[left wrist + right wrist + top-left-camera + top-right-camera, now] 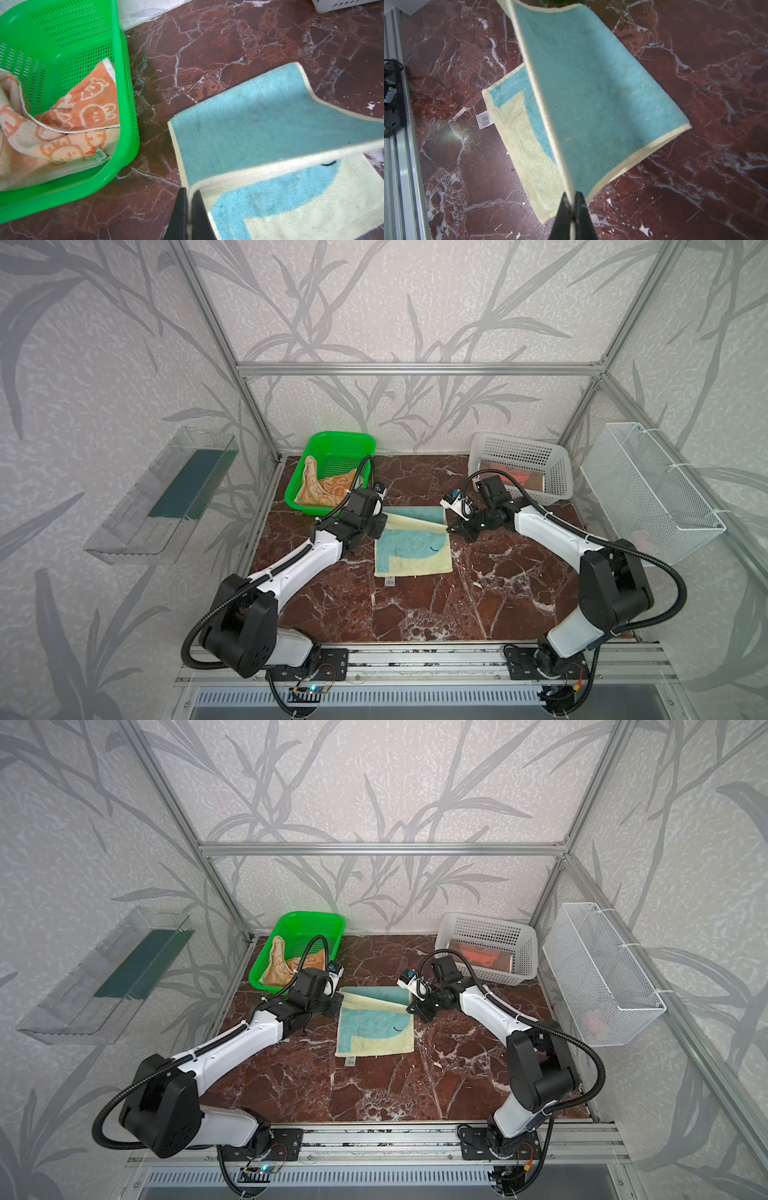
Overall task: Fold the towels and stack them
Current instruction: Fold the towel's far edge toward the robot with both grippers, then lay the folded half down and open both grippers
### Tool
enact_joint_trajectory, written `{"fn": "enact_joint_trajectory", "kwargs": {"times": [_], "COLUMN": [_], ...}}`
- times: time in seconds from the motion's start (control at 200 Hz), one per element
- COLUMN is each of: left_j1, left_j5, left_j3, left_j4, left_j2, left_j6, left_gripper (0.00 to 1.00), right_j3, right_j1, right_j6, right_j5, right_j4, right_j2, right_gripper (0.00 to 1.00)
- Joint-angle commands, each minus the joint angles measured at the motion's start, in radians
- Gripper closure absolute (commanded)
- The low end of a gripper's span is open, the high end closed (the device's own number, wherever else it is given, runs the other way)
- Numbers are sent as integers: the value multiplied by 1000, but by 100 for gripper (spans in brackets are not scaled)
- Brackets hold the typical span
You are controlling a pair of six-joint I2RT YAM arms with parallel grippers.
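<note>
Fingers on both arms are clamped on the yellow-and-teal towel (411, 556). The left fingers (184, 199) pinch one corner of its far hem (415, 524) and the right fingers (566, 204) pinch the other. In both wrist views the cream edge sits squeezed between black tips with no gap to either side.

That hem is held off the table (457, 605), stretched fairly straight from one corner to the other. Its long axis runs left to right across the work area, square to both arms. Behind it the lifted flap shows its plain teal back, sloping down to a crease on the marble at the far side. In front of it the rest of the cloth lies flat, pattern up. It ends at the near hem (413, 573), where a small white label (390, 581) pokes out.

The relation that matters is that the near hem lies straight toward the arm bases from both pairs of fingers, parallel to the held edge. Neither arm is nearer, since each stands over its own side of the cloth. The fold looks partly made, and finishing it would seem to call for both corners travelling toward the bases at an even pace. If one leads, the hems will likely land skewed.

An orange-cream towel (328, 489) sits crumpled in the green basket (332, 435) just beyond the left arm. A salmon-orange towel (523, 480) lies in the white basket (519, 444) at the far right. Both are apart from the cloth being folded.
</note>
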Motion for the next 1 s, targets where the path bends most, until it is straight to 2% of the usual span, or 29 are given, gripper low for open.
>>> {"fn": "enact_joint_trajectory", "kwargs": {"times": [0.0, 0.435, 0.995], "left_j1": [17, -14, -25], "left_j5": [-35, -4, 104], "left_j3": [-41, -158, -206], "left_j4": [-48, -73, -109], "left_j2": [-42, -112, -57], "left_j6": [-49, -145, -258], "left_gripper": [100, 100, 100], "right_j3": [-20, -72, -55], "right_j1": [-9, 40, 110], "right_j6": [27, 118, 150], "right_j5": [96, 129, 173], "right_j4": [-123, -184, -217], "right_j2": [-38, -35, 133], "right_gripper": [100, 99, 98]}}
